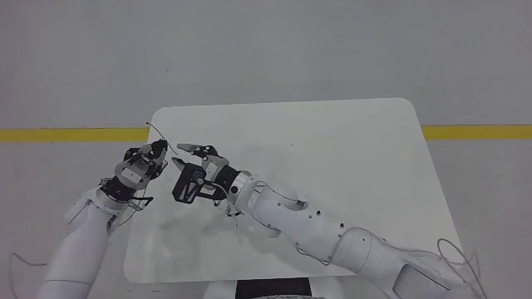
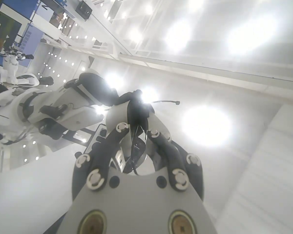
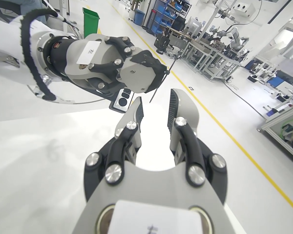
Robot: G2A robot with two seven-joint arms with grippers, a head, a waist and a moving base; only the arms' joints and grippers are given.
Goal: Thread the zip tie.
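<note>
Top view: over the surface (image 1: pixel 332 133) we see the left gripper (image 1: pixel 160 151), jaws grasping the zip tie (image 1: pixel 155 130); the right gripper (image 1: pixel 179 154) sits just beside, jaws released.

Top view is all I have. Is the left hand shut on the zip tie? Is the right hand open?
Observer: Yes. The right wrist view shows the left hand shut on the zip tie, which is pinched at its fingertips.
Operator: And the other one?
Observer: The right hand is open and grips nothing. The tie's lower end points toward its gap.
Operator: Where's the head?
Observer: In the left wrist view, a small block that looks like the head sticks out sideways past the fingertips, free in the air.
</note>
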